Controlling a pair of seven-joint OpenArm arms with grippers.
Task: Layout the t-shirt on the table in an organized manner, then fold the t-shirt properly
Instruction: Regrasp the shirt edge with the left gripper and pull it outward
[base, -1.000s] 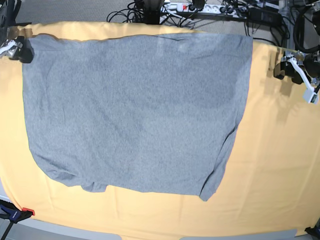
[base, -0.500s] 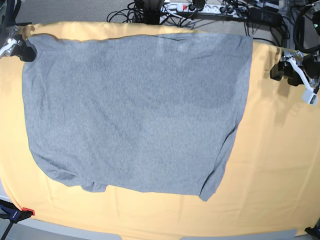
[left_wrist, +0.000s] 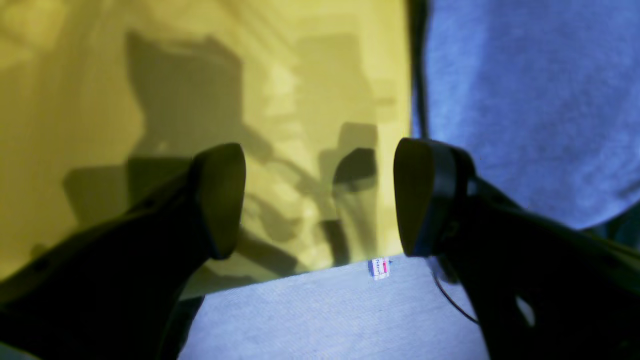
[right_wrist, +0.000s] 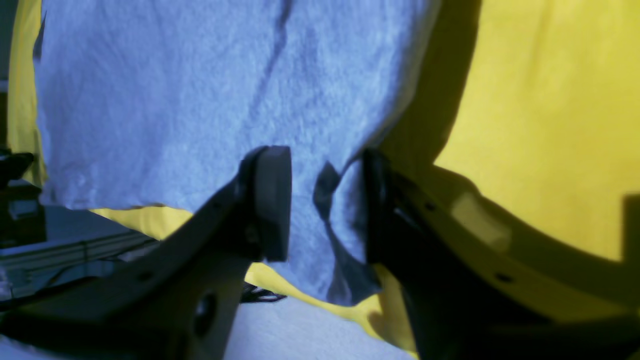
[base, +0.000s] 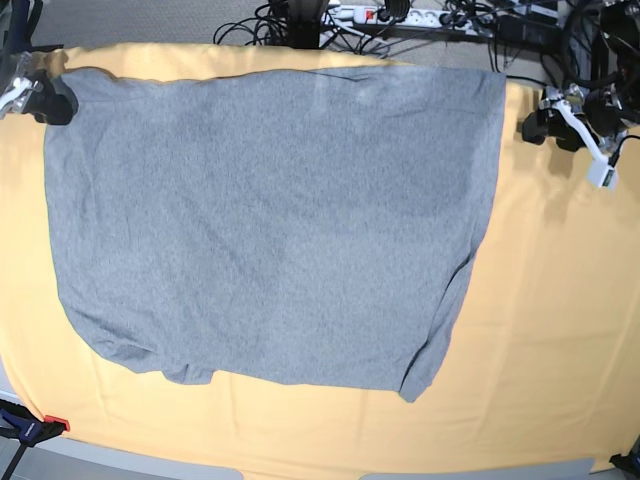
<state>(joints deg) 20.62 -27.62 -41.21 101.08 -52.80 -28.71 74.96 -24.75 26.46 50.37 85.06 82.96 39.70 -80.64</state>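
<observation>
The grey t-shirt lies spread flat over most of the table, with a narrow flap hanging toward the near right. My right gripper sits at the shirt's far left corner. In the right wrist view this gripper has its jaws apart, with the t-shirt under them and a dark fold of its edge against the right finger. My left gripper hovers just off the shirt's far right corner. In the left wrist view it stands wide open over bare table, with the t-shirt beside it.
Cables and a power strip lie on the floor beyond the far edge. A blue and red clamp grips the near left table corner. Bare yellow cloth stretches along the right side and the near edge.
My left gripper has drifted toward the far edge and closer to the shirt's far right corner. The right gripper stays at the far left corner; the shirt lies as before.
</observation>
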